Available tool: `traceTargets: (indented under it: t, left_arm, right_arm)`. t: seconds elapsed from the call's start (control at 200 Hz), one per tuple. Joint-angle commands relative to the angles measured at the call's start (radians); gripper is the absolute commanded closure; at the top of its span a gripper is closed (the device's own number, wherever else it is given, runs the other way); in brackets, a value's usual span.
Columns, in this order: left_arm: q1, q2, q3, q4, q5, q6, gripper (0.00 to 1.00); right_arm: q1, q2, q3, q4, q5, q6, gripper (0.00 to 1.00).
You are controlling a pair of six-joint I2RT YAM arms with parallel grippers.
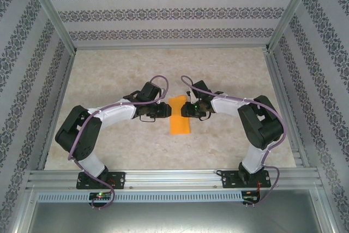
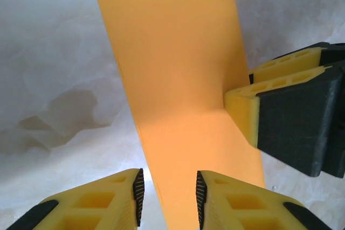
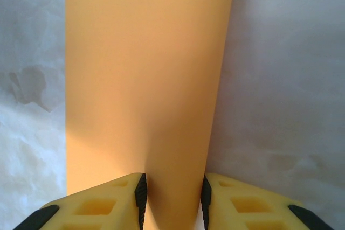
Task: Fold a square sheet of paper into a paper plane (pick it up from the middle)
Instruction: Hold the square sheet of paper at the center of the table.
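bright orange paper sheet [image 1: 180,117] on marbled desk [image 1: 109,80]: apparently folded once into a strip; nose and wings pending. left tool [image 2: 168,192] apart; right tool [image 3: 172,192] astride paper, clamping cannot tell.

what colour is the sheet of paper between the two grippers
The thin paper sheet is plain bright orange; clearest in the right wrist view.

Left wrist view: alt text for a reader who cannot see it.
An orange sheet of paper runs top to bottom over a marbled table, toward the parted yellow fingers of the left gripper. The right gripper touches its right edge.
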Motion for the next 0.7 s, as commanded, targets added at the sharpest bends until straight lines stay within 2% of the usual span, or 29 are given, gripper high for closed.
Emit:
traceTargets:
  t: [0.0,0.694]
  left_arm:
    - [0.01,-0.022,0.011,-0.035,-0.013,0.027,0.65]
    - [0.014,-0.012,0.013,-0.035,-0.012,0.031,0.66]
  right_arm:
    - [-0.021,0.004,-0.031,0.02,-0.032,0.015,0.67]
    - [-0.01,0.029,0.014,-0.057,-0.016,-0.064,0.66]
